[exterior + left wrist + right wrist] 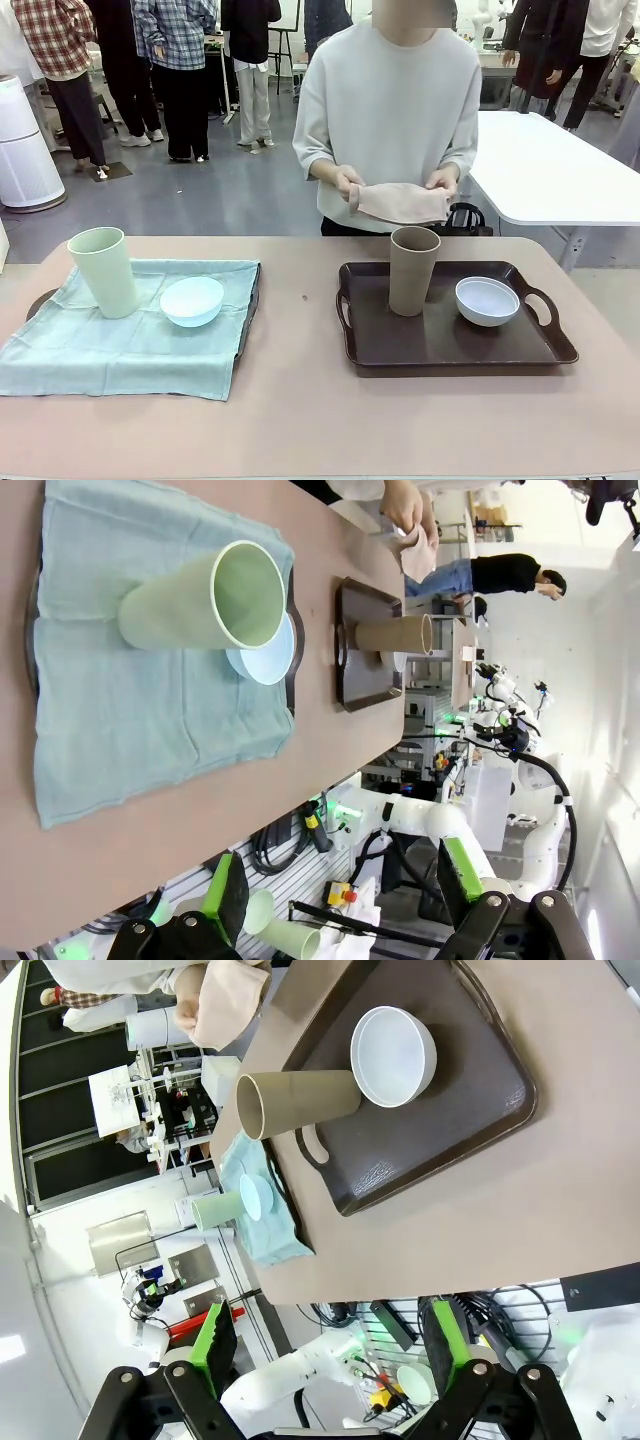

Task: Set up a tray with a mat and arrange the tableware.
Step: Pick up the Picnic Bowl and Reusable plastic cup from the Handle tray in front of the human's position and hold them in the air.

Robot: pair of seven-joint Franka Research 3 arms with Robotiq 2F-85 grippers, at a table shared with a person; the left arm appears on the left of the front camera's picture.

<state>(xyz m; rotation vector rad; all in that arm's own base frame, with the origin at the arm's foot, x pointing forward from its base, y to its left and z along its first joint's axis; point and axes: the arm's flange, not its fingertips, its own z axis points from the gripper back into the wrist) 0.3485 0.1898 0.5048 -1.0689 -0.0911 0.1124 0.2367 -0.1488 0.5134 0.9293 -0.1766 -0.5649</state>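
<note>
My left gripper (340, 892) and right gripper (330, 1345), 2 open and empty. The upright brown cup (413, 268) on the bare tray (440, 345) stands nearer the right gripper.

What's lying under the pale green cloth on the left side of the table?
A dark tray: only its handle and right rim peek past the cloth. Its floor is covered, so anything else beneath cannot be seen.
</note>
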